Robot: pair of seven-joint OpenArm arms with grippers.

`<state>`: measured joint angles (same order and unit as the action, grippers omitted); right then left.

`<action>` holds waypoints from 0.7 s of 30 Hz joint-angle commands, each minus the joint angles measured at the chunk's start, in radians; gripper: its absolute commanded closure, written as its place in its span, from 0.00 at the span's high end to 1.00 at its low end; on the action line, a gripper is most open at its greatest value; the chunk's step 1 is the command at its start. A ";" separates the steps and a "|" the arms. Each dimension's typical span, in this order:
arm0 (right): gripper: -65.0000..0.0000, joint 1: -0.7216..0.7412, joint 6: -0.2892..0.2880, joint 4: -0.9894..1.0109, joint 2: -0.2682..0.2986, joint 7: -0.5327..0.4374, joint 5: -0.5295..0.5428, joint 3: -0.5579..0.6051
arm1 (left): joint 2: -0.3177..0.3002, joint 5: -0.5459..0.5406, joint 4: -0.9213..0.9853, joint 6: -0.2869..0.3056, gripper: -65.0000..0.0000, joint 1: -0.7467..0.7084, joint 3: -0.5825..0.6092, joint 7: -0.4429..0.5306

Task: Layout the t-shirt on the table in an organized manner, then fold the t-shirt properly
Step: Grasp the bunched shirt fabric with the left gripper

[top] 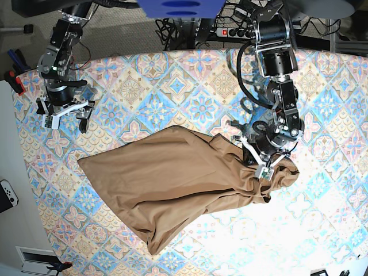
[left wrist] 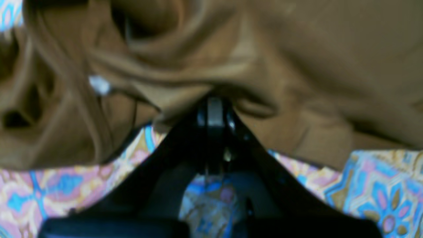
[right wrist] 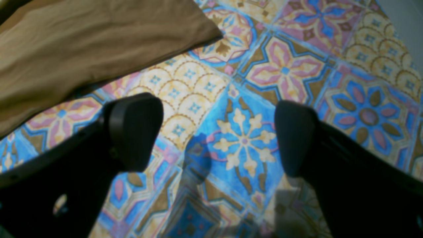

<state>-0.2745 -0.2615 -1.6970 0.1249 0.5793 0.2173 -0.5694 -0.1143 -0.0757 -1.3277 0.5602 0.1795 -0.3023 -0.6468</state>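
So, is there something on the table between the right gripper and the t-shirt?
Nothing visible. Only bare patterned table lies between the open right gripper and the nearest edge of the t-shirt. The left gripper is already shut on the shirt's far side.

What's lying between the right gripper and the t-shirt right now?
Nothing: only bare patterned table separates the right gripper from the t-shirt, seen in the right wrist view.
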 commanded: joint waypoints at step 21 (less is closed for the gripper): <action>0.83 0.008 0.000 -0.016 0.012 -0.028 0.012 0.058 | -0.011 -0.011 -0.287 0.004 0.46 -0.070 -0.048 -0.132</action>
<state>-0.2718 -0.2596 -1.6966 0.1234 0.5789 0.2173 -0.5053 -0.1146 -0.0746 -1.5974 0.5644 0.0834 -0.3515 -0.8085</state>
